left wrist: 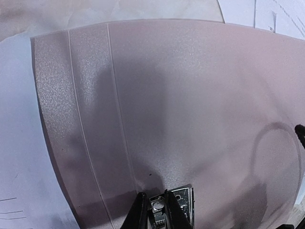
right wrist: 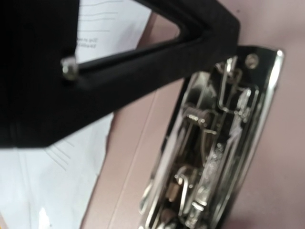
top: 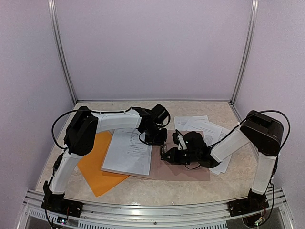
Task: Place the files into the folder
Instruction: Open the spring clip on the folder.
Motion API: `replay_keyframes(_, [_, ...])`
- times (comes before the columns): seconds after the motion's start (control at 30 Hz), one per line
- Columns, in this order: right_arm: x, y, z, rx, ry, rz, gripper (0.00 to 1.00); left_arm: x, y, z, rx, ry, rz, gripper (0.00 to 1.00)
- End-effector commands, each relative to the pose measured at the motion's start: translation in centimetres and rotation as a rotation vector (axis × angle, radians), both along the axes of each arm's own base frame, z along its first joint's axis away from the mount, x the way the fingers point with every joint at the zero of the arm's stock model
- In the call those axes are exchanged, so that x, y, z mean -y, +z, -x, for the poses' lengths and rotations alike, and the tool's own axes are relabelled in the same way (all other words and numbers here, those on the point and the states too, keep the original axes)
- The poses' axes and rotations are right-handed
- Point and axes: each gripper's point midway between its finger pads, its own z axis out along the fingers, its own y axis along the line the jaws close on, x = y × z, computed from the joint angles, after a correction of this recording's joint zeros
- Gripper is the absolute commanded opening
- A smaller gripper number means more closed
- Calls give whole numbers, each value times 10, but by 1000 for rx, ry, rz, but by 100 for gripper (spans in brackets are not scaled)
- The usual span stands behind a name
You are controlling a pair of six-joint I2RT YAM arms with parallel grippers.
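Nearest, at the lower left of the overhead view, the orange folder (top: 94, 168) lies flat on the bench (top: 157, 191). It is turned so that one corner points at the bottom edge of the frame. Its long axis cannot be made out, since its far right part is covered. A stack of sheets (top: 125, 155) covers that part, its long axis running roughly up the frame with the top leaning slightly right. It also overlaps the left end of the grey-brown clipboard (top: 186, 171), which stretches across the frame toward the right. Just beyond, at mid-frame, the right gripper (top: 167, 153) reaches in from the right over the board. Its wrist view alone shows the shiny clip (right wrist: 214, 143) close up, with printed paper at lower left. How its jaws stand cannot be told. Slightly farther, the left gripper (top: 156, 137) points down at the board's metal clip. Only its wrist view shows its jaws near together about a small metal piece (left wrist: 183, 198), though a firm grip cannot be told. Farthest, at right, loose sheets (top: 193, 123) lie fanned.
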Motion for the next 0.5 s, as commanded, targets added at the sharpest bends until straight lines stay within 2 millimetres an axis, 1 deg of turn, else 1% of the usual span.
replay_keyframes(0.0, [-2,-20,16,-67,51,33,15,-39,-67,38,-146,-16,-201,11])
replay_keyframes(0.2, [-7,-16,20,-65,72,15,15,-38,-67,39,-145,-17,-201,11])
replay_keyframes(0.33, [-8,-6,19,-38,73,-19,15,-39,-67,39,-145,-17,-203,11])
replay_keyframes(0.47, [-6,-4,17,-31,59,-9,15,-38,-66,39,-143,-17,-201,11])
